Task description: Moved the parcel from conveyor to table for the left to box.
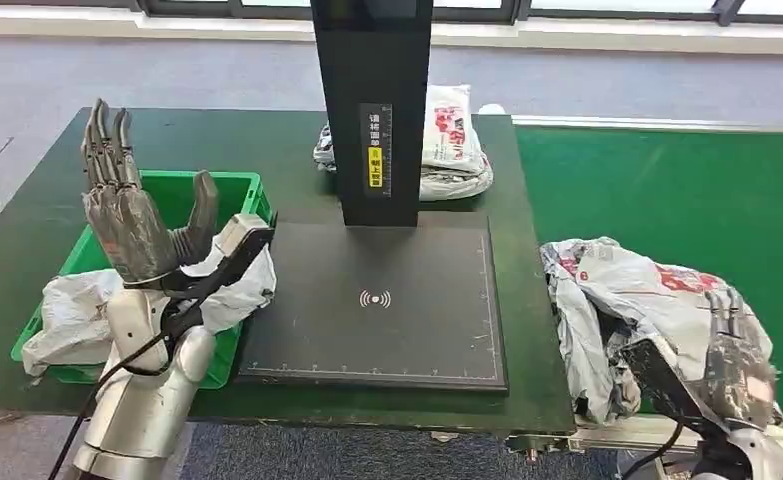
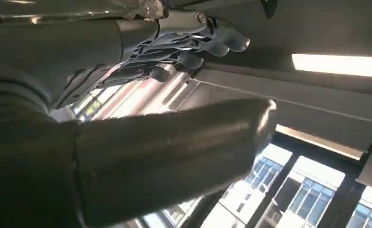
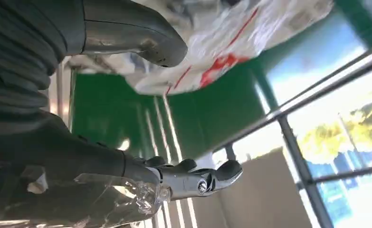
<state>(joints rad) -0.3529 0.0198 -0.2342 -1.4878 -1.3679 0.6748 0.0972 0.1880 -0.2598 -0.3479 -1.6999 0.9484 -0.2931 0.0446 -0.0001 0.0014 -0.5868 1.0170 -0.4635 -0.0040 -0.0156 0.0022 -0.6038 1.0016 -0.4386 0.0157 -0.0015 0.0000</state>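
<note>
A crumpled grey-white parcel [image 1: 627, 290] with red print lies on the green conveyor [image 1: 667, 190], right at the table's edge. My right hand [image 1: 739, 365] is low at the parcel's right side, blurred, up against the plastic. In the right wrist view this hand [image 3: 55, 142] has thumb and fingers [image 3: 193, 175] apart with bare green belt between them, and the parcel [image 3: 231, 42] lies beyond the thumb. My left hand [image 1: 132, 215] is raised over the green bin [image 1: 232, 185], fingers straight up and thumb spread, holding nothing. The left wrist view shows that hand [image 2: 141, 142] against the ceiling and windows.
A white parcel [image 1: 77, 310] lies in the front of the green bin and spills over its edge. A black scanner plate [image 1: 377, 300] with a tall black pillar [image 1: 372, 100] takes the table's middle. More bagged parcels [image 1: 457, 140] lie behind the pillar. The dark table [image 1: 47, 200] runs left.
</note>
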